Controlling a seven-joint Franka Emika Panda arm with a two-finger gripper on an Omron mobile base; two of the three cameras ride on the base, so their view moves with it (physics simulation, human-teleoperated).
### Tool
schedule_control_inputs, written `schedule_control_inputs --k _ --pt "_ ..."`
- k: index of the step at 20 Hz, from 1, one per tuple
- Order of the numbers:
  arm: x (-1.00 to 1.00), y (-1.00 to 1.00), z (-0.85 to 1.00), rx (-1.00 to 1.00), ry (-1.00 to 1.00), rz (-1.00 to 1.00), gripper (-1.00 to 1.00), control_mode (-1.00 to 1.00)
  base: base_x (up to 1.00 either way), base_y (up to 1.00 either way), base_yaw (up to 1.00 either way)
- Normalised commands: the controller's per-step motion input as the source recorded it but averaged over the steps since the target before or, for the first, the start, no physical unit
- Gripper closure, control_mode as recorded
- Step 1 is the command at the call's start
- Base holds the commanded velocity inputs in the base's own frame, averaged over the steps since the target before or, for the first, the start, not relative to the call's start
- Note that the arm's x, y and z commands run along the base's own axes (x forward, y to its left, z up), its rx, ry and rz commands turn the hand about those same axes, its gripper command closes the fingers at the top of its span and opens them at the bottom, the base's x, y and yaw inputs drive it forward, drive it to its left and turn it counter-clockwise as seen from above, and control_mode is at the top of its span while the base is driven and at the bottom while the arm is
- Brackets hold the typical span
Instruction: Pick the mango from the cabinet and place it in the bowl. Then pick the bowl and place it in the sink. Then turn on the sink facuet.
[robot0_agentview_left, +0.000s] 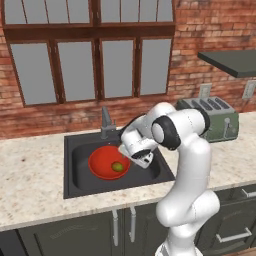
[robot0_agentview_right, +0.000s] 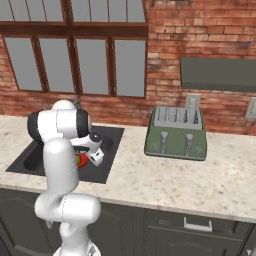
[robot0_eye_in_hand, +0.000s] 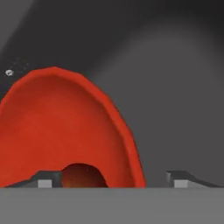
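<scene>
The red bowl (robot0_agentview_left: 103, 163) rests on the floor of the black sink (robot0_agentview_left: 75, 150), and the small yellow-green mango (robot0_agentview_left: 117, 167) lies inside it. My gripper (robot0_agentview_left: 142, 160) hangs at the bowl's right rim, open. In the hand view the fingertips (robot0_eye_in_hand: 48, 179) stand wide apart at the bottom, with the bowl's rim (robot0_eye_in_hand: 127, 131) rising between them and touching neither. The mango (robot0_eye_in_hand: 83, 175) shows low inside the bowl there. From the right base view the bowl (robot0_agentview_right: 82, 161) peeks out behind the forearm, close to the gripper (robot0_agentview_right: 95, 157). The grey faucet (robot0_agentview_left: 106, 121) stands at the sink's back edge.
A green toaster (robot0_agentview_left: 212, 117) sits on the counter right of the sink. The cabinet's dark grey shelf board (robot0_agentview_left: 230, 62) juts out above it. Light stone counter (robot0_agentview_left: 30, 175) surrounds the sink (robot0_agentview_right: 30, 157), with dark base cupboards below.
</scene>
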Motion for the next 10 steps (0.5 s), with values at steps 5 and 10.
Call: schedule_control_inputs --k 5,10 --pt "-0.26 -0.21 0.98 0.04 0.13 -0.12 -1.0 -1.0 0.0 0.0 0.0" --pt "-0.19 -0.06 0.44 0.04 0.11 -0.06 -1.0 -1.0 0.0 0.0 0.0"
